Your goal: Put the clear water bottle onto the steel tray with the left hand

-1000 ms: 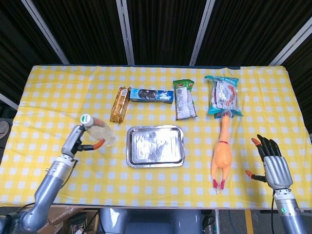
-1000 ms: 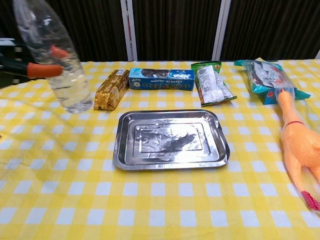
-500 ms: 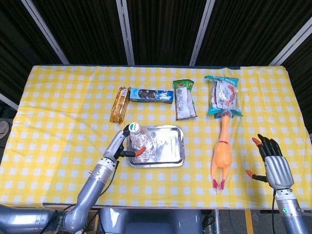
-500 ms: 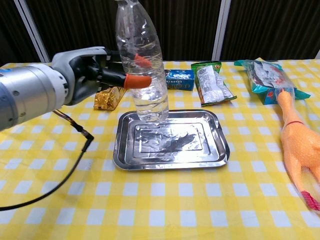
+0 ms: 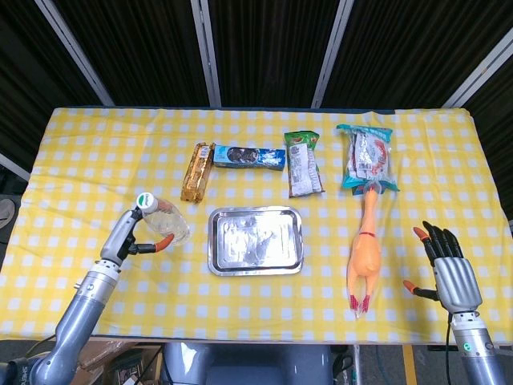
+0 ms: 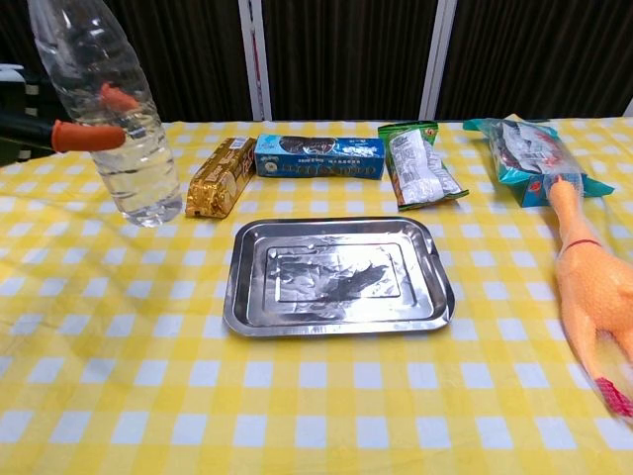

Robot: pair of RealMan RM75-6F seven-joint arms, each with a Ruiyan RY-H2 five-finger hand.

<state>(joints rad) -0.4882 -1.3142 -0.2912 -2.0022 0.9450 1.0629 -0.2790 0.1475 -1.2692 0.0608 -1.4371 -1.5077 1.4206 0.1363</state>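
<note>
Bottle status: the clear plastic water bottle with a white cap point(image 5: 163, 220) is held by the left robot hand point(image 5: 136, 237), orange-tipped fingers point(image 6: 77, 134) wrapped around its body. In the chest view the bottle point(image 6: 107, 114) stands nearly upright, its base above the yellow-and-white checked tablecloth. It is to the left of the rectangular steel tray point(image 5: 216, 265), apart from it, and not on it.

Tray point(image 6: 242, 312) lies flat at the middle of the table point(image 5: 96, 152).

Right robot hand point(image 5: 446, 267) is near the table's right front edge, fingers spread wide, holding nothing.

Other items on the table:
- gold foil-wrapped snack pack point(image 5: 195, 172), behind the tray to its left, just beside the bottle in the chest view
- blue rectangular biscuit box point(image 5: 249, 156), touching the gold pack's far end
- green-and-white snack bag point(image 5: 304, 164), behind the tray's right corner
- teal plastic packet with red-and-white contents point(image 5: 367, 157), further right
- orange rubber chicken toy point(image 5: 367, 248), lying lengthwise, its head against the teal packet, between the tray and the right robot hand.
</note>
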